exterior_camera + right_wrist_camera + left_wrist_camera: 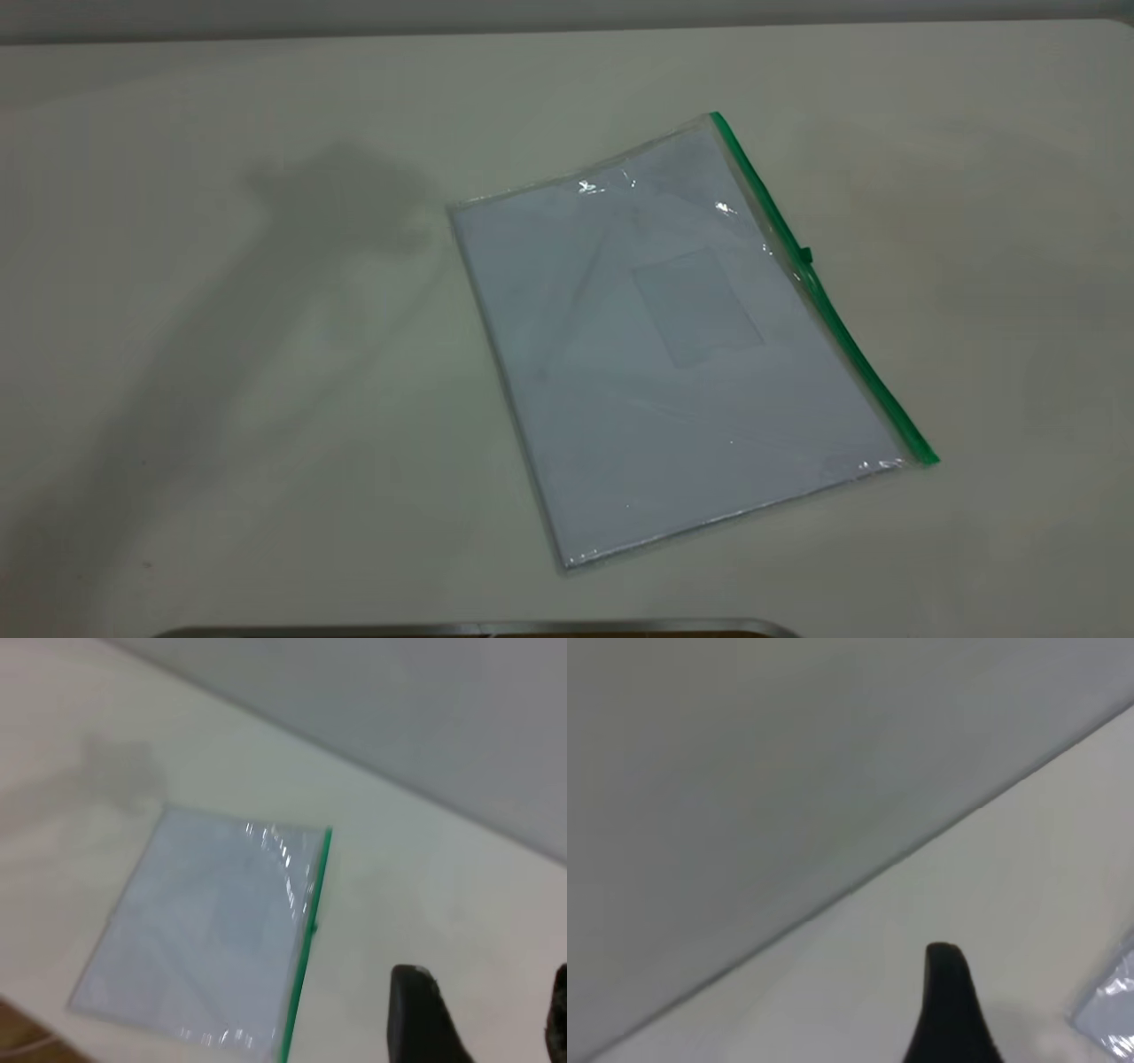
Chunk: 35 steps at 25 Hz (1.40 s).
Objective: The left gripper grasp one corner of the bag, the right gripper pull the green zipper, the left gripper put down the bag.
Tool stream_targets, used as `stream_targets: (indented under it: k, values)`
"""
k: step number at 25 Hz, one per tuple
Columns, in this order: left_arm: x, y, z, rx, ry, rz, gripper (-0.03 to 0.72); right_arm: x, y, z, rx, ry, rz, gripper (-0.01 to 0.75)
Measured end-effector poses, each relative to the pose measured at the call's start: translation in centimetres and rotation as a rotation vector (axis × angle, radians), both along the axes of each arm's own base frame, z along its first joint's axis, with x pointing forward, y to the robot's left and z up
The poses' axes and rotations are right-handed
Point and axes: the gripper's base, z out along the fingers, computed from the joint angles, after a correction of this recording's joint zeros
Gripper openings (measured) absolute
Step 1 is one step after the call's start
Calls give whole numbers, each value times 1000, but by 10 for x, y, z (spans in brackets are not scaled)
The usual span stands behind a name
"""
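The bag (pixel 656 354) lies flat on the table, right of centre, pale bluish-white with a small card pocket. The green zipper (pixel 819 283) runs along its right long edge, with the darker slider tab (pixel 805 255) in the far half. The strip's ends sit at the far corner (pixel 716 120) and the right corner (pixel 921 456). Neither gripper shows in the exterior view. My right gripper (pixel 492 997) is open and empty above bare table, beside the bag (pixel 213 930) and its zipper (pixel 306 935). My left gripper (pixel 948 1014) hovers over the table, near a bag corner (pixel 1109 1008).
The left arm's shadow falls across the table's left side (pixel 266 292). The table's far edge (pixel 567 31) meets a grey wall. A dark, metal-rimmed object (pixel 478 629) sits at the near edge.
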Motion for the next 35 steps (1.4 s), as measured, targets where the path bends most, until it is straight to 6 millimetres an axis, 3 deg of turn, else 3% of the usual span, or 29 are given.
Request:
stream_targets:
  k: [7, 14, 24, 28, 35]
  values:
    - [-75, 30, 4, -50, 98, 62, 586, -30, -4, -38, 21, 29, -8, 385]
    - [-153, 63, -23, -60, 188, 117, 586, -50, -7, -74, 41, 45, -14, 385]
    - [-247, 102, -81, -60, 246, 151, 586, -42, -6, -104, 25, 134, -27, 385]
    - [-284, 118, -105, -82, 226, 160, 586, -39, -7, -106, 26, 123, -37, 385]
    - [-332, 138, -147, -122, 168, 162, 586, -34, -7, -108, 34, 99, -50, 385]
